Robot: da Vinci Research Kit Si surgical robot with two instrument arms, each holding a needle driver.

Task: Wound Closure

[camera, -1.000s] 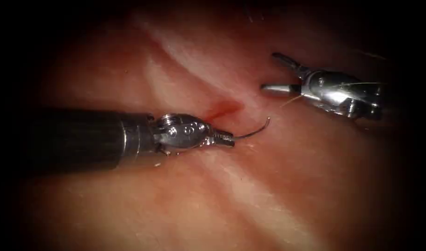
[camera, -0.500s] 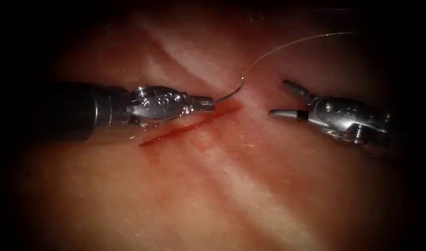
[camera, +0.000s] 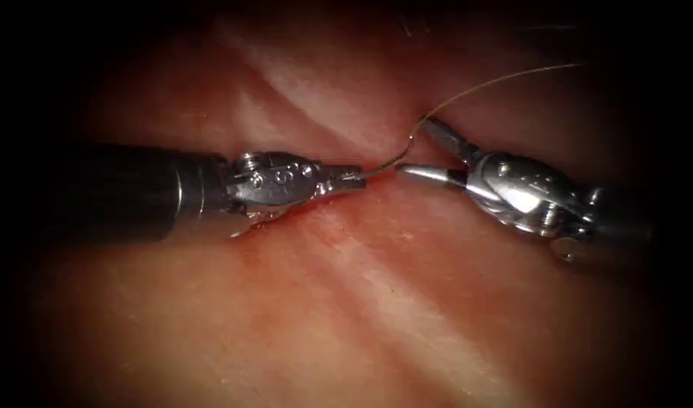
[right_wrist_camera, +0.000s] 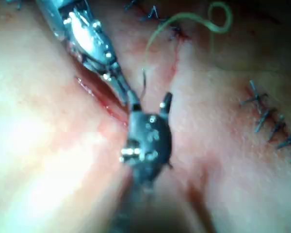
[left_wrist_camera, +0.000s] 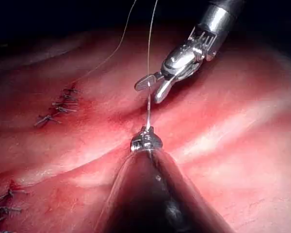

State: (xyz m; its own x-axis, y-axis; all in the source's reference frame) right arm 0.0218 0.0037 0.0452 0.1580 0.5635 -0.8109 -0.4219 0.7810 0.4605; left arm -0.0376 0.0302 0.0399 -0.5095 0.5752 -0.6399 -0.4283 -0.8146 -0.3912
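Observation:
My left tool (camera: 352,177) lies over the cut (camera: 244,228), its jaws shut on the curved needle (camera: 391,160) near the end away from the thread. The needle is clear of the tissue (camera: 406,302) and arcs up to the right. My right tool (camera: 412,145) is open, one jaw on each side of the needle's thread end. The thread (camera: 505,78) runs from there up to the right. In the left wrist view my left tool (left_wrist_camera: 146,140) holds the needle (left_wrist_camera: 148,114) below the open right tool (left_wrist_camera: 151,90). In the right wrist view the right tool (right_wrist_camera: 150,103) stands open beside the needle (right_wrist_camera: 143,83).
Red fluid (camera: 338,198) lines the cut under the left tool. Finished rows of stitches (left_wrist_camera: 58,107) lie on other cuts nearby, as do further stitches (right_wrist_camera: 271,121). A loose loop of thread (right_wrist_camera: 211,14) rests on the tissue beyond the tools.
The left tool carried the needle up and left, then a little right. The right tool moved left and its open jaws now straddle the needle's thread end.

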